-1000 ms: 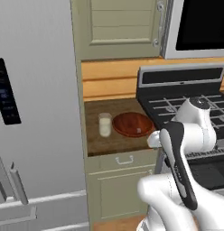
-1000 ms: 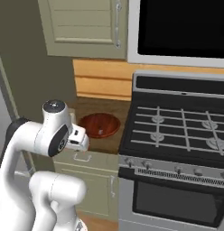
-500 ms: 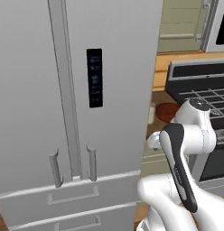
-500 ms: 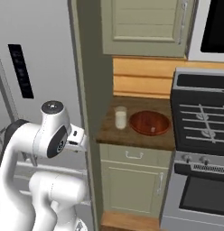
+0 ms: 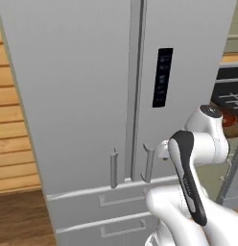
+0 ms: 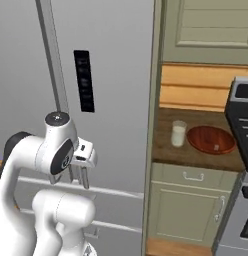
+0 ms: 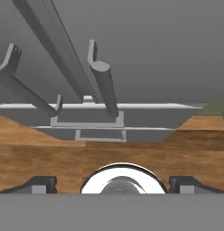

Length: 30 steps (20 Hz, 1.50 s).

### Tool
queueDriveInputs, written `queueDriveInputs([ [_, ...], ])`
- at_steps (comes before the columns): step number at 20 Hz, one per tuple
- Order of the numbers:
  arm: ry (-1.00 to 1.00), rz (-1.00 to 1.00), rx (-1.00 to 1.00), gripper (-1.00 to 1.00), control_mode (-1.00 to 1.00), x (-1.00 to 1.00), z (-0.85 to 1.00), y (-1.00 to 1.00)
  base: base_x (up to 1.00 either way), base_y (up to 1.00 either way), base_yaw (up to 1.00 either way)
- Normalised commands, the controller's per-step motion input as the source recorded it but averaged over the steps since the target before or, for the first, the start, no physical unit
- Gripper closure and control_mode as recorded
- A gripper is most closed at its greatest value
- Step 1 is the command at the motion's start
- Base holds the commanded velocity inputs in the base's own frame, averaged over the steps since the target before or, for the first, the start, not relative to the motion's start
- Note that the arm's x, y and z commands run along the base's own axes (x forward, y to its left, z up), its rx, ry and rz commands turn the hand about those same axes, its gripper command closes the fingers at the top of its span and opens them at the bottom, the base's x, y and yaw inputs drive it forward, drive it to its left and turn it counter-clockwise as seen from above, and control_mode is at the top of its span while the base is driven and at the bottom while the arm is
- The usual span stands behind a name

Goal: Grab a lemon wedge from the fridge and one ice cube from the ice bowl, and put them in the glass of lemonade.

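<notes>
The silver-grey fridge [image 5: 87,96] [image 6: 111,75] stands right in front of me with both doors shut, and the lemon wedge is out of view. My gripper [image 6: 79,176] hangs open and empty close to the fridge's lower door edge. In the hand view its fingertips [image 7: 39,184] stand wide apart, facing the two vertical bar handles [image 7: 105,85] and the lower drawers. The glass of lemonade [image 6: 179,134] stands on the brown counter to the right of the fridge. Beside it lies the reddish-brown ice bowl [image 6: 211,140] [image 5: 230,117].
A black control panel [image 5: 161,77] sits on the right fridge door. Beige cabinets [image 6: 196,200] run below and above the counter [image 6: 193,156]. The stove [image 6: 243,115] is at the far right. A wooden wall [image 5: 10,134] flanks the fridge's left side.
The whole picture has shifted: the base drove left, from facing the counter and stove to facing the fridge. The arm keeps its pose and the gripper stays open.
</notes>
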Motion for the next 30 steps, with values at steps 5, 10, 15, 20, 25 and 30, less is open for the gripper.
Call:
queueDriveInputs([
  [5,0.00,0.00,0.00,-1.00,1.00,0.00,0.00,0.00,-0.19,0.57,0.20],
  [10,0.00,0.00,0.00,-1.00,1.00,0.00,0.00,0.00,0.00,0.18,-0.06],
  [15,0.00,0.00,0.00,-1.00,1.00,0.00,0.00,0.00,-0.37,-0.02,-0.13],
  [20,0.00,0.00,0.00,-1.00,1.00,0.00,0.00,0.00,-0.66,0.13,-0.01],
  [25,0.00,0.00,0.00,-1.00,1.00,0.00,0.00,0.00,-0.29,0.07,0.00],
  [30,0.00,0.00,0.00,-1.00,1.00,0.00,0.00,0.00,-0.51,0.01,0.00],
])
